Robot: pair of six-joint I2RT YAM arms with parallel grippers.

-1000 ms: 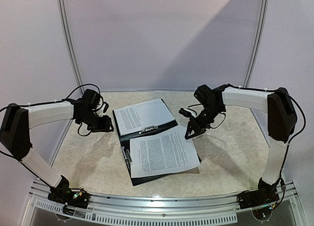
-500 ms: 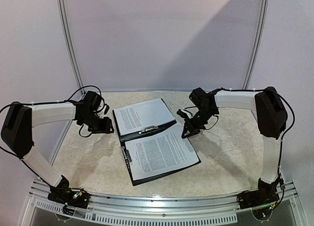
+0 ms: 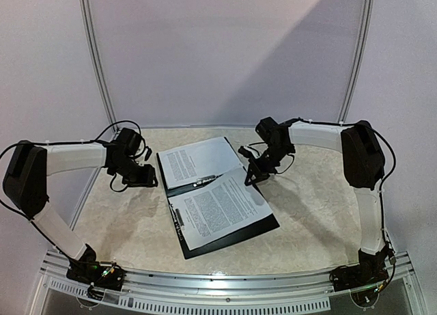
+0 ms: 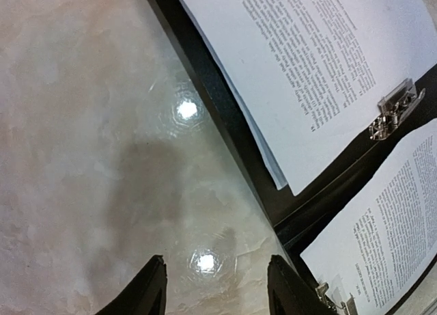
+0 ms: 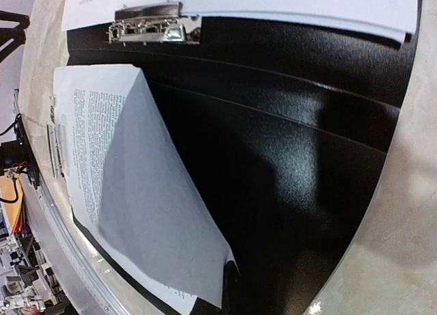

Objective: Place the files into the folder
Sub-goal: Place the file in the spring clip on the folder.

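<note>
Thin, limp files [image 3: 218,209] lie in the open folder [image 5: 287,158]; the right gripper [image 3: 251,176] pinches the near sheet's 1 o'clock corner, probably the best hold, while the left gripper [image 3: 149,178] hovers half-open, empty, at the folder's 9 o'clock.
</note>
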